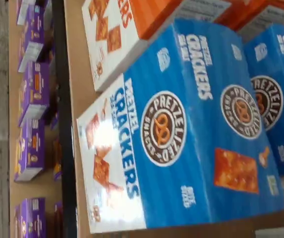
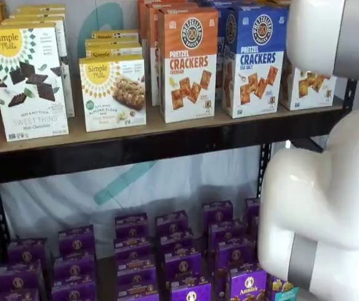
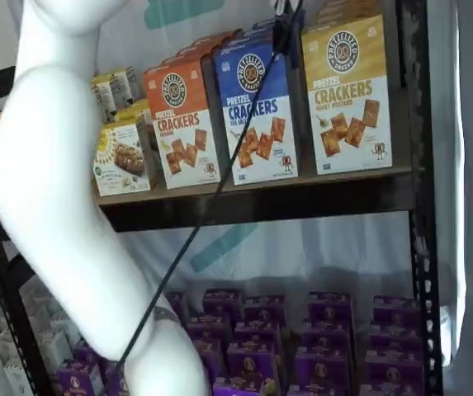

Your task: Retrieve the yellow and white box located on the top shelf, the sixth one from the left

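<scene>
1. Blue fills most of the wrist view: the blue cracker box (image 1: 181,139) has its round pretzel logo and pictured crackers turned sideways. A second blue box stands close behind it.
2. An orange cracker box (image 1: 117,29) stands just beside the blue cracker box on the tan surface of the top shelf (image 1: 77,59). Past the shelf's black edge, small purple boxes (image 1: 32,94) sit on the lower level. Neither the claw nor the yellow and white box shows in this view.
3. In a shelf view, the white arm (image 2: 329,200) covers the side beyond the blue cracker box (image 2: 254,59). Only the white lower half of the yellow and white box (image 2: 311,88) peeks out, just beside the blue one, standing upright on the shelf. On the blue box's other side come the orange box, then two white snack boxes (image 2: 111,91) with yellow sun marks.
4. In a shelf view, the yellow and white box (image 3: 347,91) shows whole. It stands upright at the shelf's front edge, next to the blue cracker box (image 3: 257,107) and near the black rack post.
5. The claw (image 3: 286,29) hangs dark from the upper edge in front of the blue box's top corner, with a black cable (image 3: 211,206) trailing down from it. Its fingers stand apart and grip nothing; every box rests on the shelf.
</scene>
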Controlling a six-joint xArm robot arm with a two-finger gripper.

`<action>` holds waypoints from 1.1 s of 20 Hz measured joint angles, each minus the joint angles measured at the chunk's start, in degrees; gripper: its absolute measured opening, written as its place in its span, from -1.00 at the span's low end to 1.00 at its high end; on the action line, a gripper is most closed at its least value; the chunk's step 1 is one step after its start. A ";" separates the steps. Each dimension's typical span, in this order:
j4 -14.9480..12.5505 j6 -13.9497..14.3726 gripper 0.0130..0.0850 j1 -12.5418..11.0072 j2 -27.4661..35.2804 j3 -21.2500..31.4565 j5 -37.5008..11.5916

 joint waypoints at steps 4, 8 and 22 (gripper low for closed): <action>-2.33 -0.05 1.00 1.04 3.37 -4.03 0.20; -6.20 -0.24 1.00 2.21 7.72 -9.18 2.24; -9.91 0.48 1.00 5.61 11.56 -11.73 -0.51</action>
